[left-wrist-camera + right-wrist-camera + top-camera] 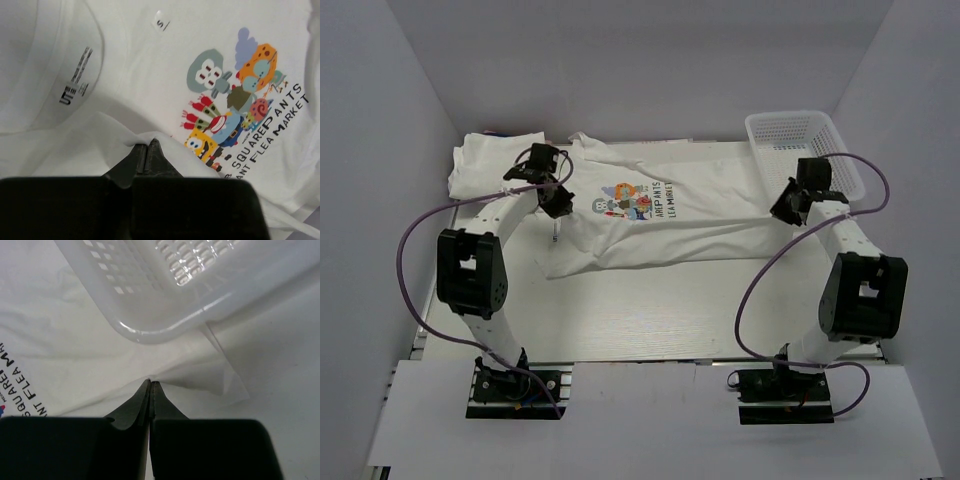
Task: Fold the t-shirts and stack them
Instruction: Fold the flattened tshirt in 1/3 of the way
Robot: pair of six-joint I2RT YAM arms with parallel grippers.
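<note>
printed t-shirt is being pinched tight by left tool and right tool | basket is being shown on desk, just beside shirt hem

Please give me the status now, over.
Left tool shut on printed t-shirt near collar. Right tool shut on its hem. Basket close beside, not blocking.

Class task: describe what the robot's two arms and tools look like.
The left arm and right arm are white tubes with boxy black joint housings on black base plates. A purple cable loops beside each. The left tool and right tool have black, tapered fingers.
</note>
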